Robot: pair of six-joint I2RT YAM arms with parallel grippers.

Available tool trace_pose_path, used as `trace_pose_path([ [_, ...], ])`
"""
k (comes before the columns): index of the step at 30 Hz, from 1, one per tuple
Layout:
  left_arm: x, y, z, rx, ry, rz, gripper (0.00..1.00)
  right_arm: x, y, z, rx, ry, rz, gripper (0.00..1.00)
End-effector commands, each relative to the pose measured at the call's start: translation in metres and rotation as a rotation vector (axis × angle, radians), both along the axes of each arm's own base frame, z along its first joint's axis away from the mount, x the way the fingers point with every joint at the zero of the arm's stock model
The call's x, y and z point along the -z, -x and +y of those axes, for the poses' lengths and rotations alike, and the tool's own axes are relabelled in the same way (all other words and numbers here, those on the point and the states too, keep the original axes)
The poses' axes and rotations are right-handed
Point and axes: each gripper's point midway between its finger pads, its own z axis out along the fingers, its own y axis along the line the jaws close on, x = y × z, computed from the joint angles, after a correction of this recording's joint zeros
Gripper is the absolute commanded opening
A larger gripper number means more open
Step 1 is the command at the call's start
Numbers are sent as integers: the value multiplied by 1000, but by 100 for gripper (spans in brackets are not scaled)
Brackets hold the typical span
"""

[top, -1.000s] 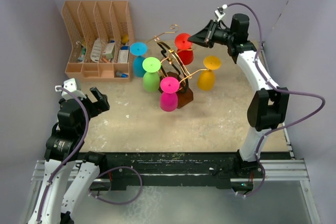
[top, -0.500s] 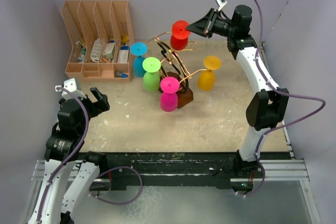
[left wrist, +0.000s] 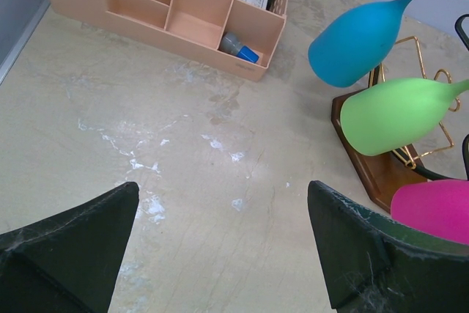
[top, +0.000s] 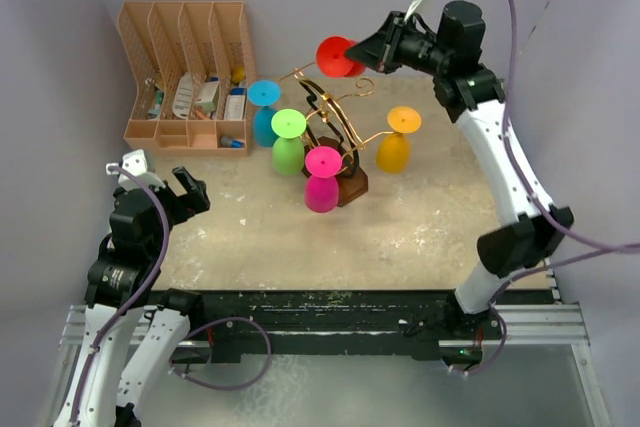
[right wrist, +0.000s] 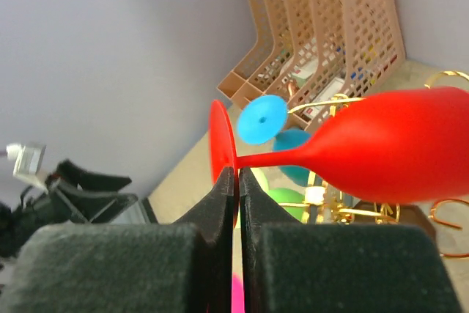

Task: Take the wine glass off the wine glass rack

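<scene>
Finding: over the last second the right gripper [right wrist: 236, 181] has risen and drawn back from the rack [top: 352, 183], taking the red wine glass [right wrist: 396, 155] with it. A second ago that glass hung bowl-down on the rack's far arm. It now sits high at about 12 o'clock of the rack in the overhead view, tipped onto its side, with its foot towards the left wall.

Grip: the fingers are pressed together on the rim of the glass's foot (a thin edge hold, seen in the wrist view), with stem and bowl jutting out sideways.

Clearance: the glass looks to be off the gold wire, though in the wrist view a scroll shows just behind the bowl and contact cannot be ruled out.

Unchanged: the blue glass [top: 264, 94] at 10 o'clock, green glass [top: 288, 124] at 9, pink glass [top: 322, 160] at 7 and orange glass [top: 404, 120] at 3 all remain hanging. The left gripper [left wrist: 221, 188] stays spread wide and idle over bare table near the organiser [top: 185, 77].

Assessment: removal is essentially achieved; what remains is setting the glass down somewhere. The pinch risks a slip or swing.
</scene>
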Motion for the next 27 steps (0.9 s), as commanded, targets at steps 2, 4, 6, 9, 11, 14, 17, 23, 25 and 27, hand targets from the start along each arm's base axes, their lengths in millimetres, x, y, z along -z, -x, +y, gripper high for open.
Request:
trace_pose_path([
  [2,-17,-5,-4,24,5,-78,100,-87,74,-24,140,133,-404,0],
  [4,-17,-5,-5,29,7,-79,100,-91,80,-30,167,132,-434,0],
  [6,-17,-5,-5,30,6,-76,100,-96,87,-33,167,132,-453,0],
  [9,-19,-4,-6,38,10,-86,100,-99,103,-35,158,138,-479,0],
  [11,-22,-4,-10,59,18,-100,99,-97,116,-37,160,154,-504,0],
  [14,-30,-3,-25,144,48,-138,98,-94,146,-39,154,194,-565,0],
  [17,-34,3,-50,264,129,-146,95,-85,177,-44,180,255,-614,0],
  [23,-57,29,-102,524,316,-128,91,-56,225,-65,244,336,-664,0],
  [25,-67,35,-105,549,337,-130,91,-38,231,-60,216,373,-669,0],
  [27,-78,41,-107,565,339,-143,91,-17,237,-45,156,421,-686,0],
])
